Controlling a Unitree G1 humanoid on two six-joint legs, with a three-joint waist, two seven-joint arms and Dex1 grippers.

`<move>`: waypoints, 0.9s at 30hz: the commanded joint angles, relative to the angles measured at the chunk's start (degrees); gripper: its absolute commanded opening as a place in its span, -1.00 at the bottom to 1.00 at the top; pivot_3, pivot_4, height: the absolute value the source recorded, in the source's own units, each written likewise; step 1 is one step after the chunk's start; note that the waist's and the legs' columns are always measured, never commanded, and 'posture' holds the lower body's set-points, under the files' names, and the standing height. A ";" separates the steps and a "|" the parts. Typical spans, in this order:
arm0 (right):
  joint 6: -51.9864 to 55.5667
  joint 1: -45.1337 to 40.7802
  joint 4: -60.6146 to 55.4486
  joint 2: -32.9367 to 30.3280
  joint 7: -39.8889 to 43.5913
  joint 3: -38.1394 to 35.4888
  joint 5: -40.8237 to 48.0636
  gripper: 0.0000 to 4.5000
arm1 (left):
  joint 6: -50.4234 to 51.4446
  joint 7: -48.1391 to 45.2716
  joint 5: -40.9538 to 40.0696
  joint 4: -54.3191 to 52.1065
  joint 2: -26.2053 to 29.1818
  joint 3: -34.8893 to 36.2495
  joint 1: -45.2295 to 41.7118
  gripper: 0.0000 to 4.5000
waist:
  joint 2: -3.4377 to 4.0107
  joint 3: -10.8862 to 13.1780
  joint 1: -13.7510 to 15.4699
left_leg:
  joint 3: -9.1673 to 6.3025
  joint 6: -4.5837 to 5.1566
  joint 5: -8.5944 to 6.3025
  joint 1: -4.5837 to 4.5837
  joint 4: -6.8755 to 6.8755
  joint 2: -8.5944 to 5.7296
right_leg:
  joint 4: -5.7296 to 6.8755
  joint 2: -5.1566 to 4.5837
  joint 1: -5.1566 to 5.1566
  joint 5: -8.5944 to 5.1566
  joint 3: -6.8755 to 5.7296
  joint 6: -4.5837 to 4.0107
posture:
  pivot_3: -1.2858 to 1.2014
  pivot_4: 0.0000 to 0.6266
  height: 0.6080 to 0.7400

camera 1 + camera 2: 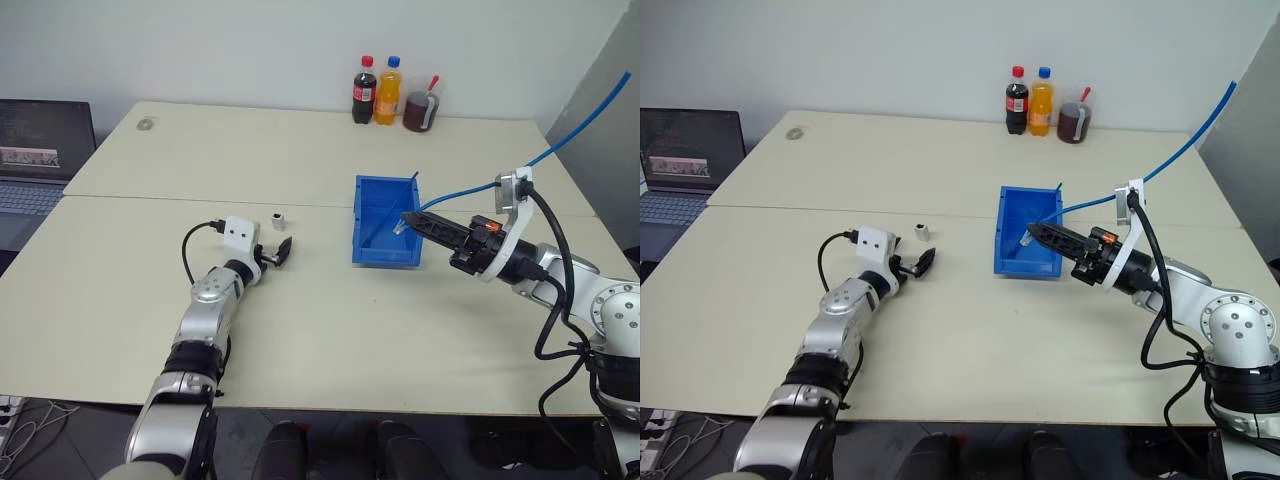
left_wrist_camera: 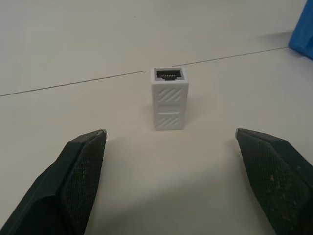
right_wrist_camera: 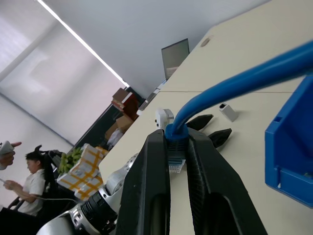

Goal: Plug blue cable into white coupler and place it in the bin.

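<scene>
L gripper (image 1: 283, 251) sits low on the desk (image 1: 330, 310), jaws spread wide, nothing in them. Fingertips (image 2: 85, 161) flank open desk surface just short of the white coupler (image 2: 169, 99), not touching it. Coupler stands upright on end, dark socket facing up, just beyond L gripper and well apart from the bin (image 1: 385, 221).

R gripper (image 1: 412, 221) hangs above the bin's near-right corner, pointing toward the robot's left. Jaws clamped on the blue cable (image 3: 234, 83) right behind its plug; plug tip pokes out between the fingers (image 3: 146, 186), pins visible. Rest of cable arcs up and away past the R wrist toward the far right, off the desk.

Bin is mid-desk, across the desk seam; a thin blue rod (image 1: 385, 218) leans inside.

Far edge of desk: cola bottle (image 1: 364, 91), orange soda bottle (image 1: 388, 91), cup of dark drink w/ straw (image 1: 421, 104). Far left: laptop (image 1: 40, 150), lid open. Small round obj (image 1: 147, 124) near far-left corner, can't tell what.
</scene>
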 commanded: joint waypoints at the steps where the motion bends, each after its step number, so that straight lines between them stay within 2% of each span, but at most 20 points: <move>1: -0.37 0.69 -3.40 -0.27 -2.31 -3.17 1.75 -0.92 | -3.83 -0.64 1.78 10.47 -2.16 0.01 -6.65 0.97 | -0.01 0.00 0.14 | -0.03 0.00 0.00 0.00 0.01 -0.03 | 0.00 -0.01 0.02 0.00 -0.04 0.01 | 0.03 -0.52 1.00; 5: -0.26 1.15 -4.43 -0.63 -4.13 -4.14 2.57 -0.92 | -4.83 1.16 2.66 17.90 -3.90 0.95 -11.44 0.97 | -0.01 0.00 0.08 | -0.01 0.00 0.00 -0.04 0.01 -0.07 | -0.03 -0.03 0.02 0.02 -0.02 0.05 | 0.03 -0.52 1.00; 9: -0.25 1.82 -5.12 -0.96 -5.15 -5.11 3.34 -0.92 | -5.72 3.23 2.96 21.02 -4.84 2.18 -13.31 0.97 | -0.01 -0.01 0.06 | -0.02 0.00 0.00 -0.04 0.00 -0.06 | -0.03 -0.02 0.02 0.03 -0.02 0.06 | 0.03 -0.52 1.00; 15: -1.01 4.02 -7.34 -0.68 -7.02 -6.19 4.34 -0.92 | -5.00 5.65 3.85 22.02 -4.60 2.75 -12.84 0.51 | -0.01 -0.02 -0.03 | -0.03 0.00 0.00 -0.01 0.01 -0.05 | 0.00 -0.02 0.03 0.03 -0.01 0.06 | 0.03 -0.52 1.00; 16: -1.07 4.09 -7.47 -0.61 -7.21 -6.15 4.39 -0.92 | -4.99 5.54 4.00 22.03 -4.41 2.77 -12.68 0.39 | -0.01 -0.02 -0.06 | -0.02 0.00 0.00 0.01 0.01 -0.05 | 0.02 -0.02 0.03 0.03 0.00 0.07 | 0.03 -0.52 1.00; 18: -1.14 4.07 -7.50 -0.53 -7.43 -6.07 4.38 -0.92 | -5.04 5.23 4.38 22.02 -4.01 2.69 -12.38 0.26 | 0.00 -0.03 -0.15 | -0.01 0.00 0.00 0.04 0.01 -0.05 | 0.04 -0.01 0.03 0.03 0.00 0.08 | 0.03 -0.52 1.00; 19: -1.15 3.97 -7.38 -0.48 -7.45 -6.02 4.27 -0.92 | -4.90 5.54 4.54 22.03 -3.79 2.74 -12.30 0.10 | 0.00 -0.03 -0.17 | -0.02 0.00 0.00 0.05 0.01 -0.03 | 0.06 0.02 0.04 0.03 -0.01 0.08 | 0.03 -0.52 1.00; 27: -1.18 3.28 -6.65 0.00 -7.21 -5.59 3.65 -0.92 | -3.65 7.86 4.47 20.73 -2.89 3.58 -10.44 -0.54 | 0.04 -0.07 -0.66 | 0.01 0.00 0.01 0.09 0.00 0.00 | 0.06 0.03 0.05 0.03 0.03 0.08 | 0.03 -0.52 1.00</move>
